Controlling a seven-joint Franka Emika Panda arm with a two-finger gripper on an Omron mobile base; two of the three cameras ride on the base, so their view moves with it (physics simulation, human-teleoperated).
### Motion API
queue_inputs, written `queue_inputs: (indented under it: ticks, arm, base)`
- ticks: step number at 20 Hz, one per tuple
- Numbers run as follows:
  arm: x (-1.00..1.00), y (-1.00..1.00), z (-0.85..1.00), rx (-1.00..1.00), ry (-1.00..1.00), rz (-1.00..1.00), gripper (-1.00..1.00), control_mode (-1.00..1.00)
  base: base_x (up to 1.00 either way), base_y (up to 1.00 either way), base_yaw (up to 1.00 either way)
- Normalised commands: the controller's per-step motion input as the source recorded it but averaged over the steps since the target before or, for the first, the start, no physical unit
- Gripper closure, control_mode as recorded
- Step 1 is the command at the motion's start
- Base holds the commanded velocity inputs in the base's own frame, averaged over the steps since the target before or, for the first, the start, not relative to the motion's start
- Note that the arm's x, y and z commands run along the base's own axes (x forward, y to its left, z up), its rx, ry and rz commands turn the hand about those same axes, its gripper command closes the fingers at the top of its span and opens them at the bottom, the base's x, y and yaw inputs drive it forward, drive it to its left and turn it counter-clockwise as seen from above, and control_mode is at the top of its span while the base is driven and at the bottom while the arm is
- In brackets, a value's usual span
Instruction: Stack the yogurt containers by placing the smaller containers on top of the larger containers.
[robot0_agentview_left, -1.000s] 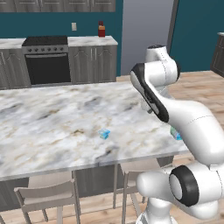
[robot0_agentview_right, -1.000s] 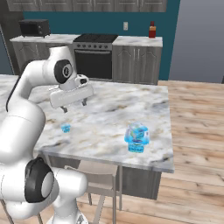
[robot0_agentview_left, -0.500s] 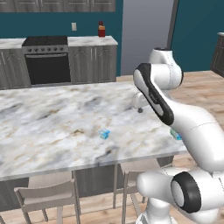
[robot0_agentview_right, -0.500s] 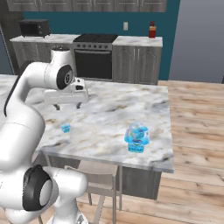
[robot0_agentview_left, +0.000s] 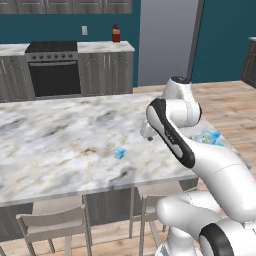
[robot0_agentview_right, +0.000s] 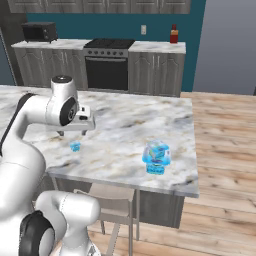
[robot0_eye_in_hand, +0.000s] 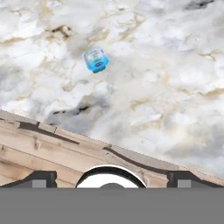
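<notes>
The robot's white arm (robot0_agentview_right: 35, 115) is reaching out over the marble worktop (robot0_agentview_right: 130, 125), and its gripper (robot0_agentview_right: 72, 133) is hanging high above the stone with its two fingers spread wide and nothing between them. The little blue cup (robot0_agentview_left: 119, 153) is sitting by itself on the worktop, close to the near edge, and in the right base view the little blue cup (robot0_agentview_right: 75, 146) is lying under and in front of the gripper, not touching it. In the hand view the little blue cup (robot0_eye_in_hand: 96, 60) is showing its pale top, and it is sitting up on the stone, apart from the worktop's edge. The bigger blue tub (robot0_agentview_right: 156, 156) is standing far off to the right of the cup, near the right end of the worktop, with its greenish patch and light lid showing. From the left base view the bigger blue tub (robot0_agentview_left: 210, 137) is peeking out from behind the arm. The cup and the tub are well apart. At the far wall a black stove (robot0_agentview_left: 54, 70) is sitting between grey cupboards, and a red bottle (robot0_agentview_right: 174, 34) is standing on the far counter. A microwave (robot0_agentview_right: 39, 31) is sitting at the far left. Two chairs (robot0_agentview_left: 52, 222) are tucked under the near side of the worktop.
</notes>
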Motion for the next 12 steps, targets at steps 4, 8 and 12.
queue_inputs:
  ticks: [4,8,12]
  arm:
    - [0.24,0.28,-0.32,0.02,-0.05,0.00,-1.00,-1.00]
    - [0.23,0.28,-0.25,0.01,-0.04,0.00,-1.00,-1.00]
    - [0.26,0.32,-0.24,0.01,-0.03,0.00,-1.00,-1.00]
  base:
    - [0.00,0.00,0.00]
    - [0.00,0.00,0.00]
    - [0.00,0.00,0.00]
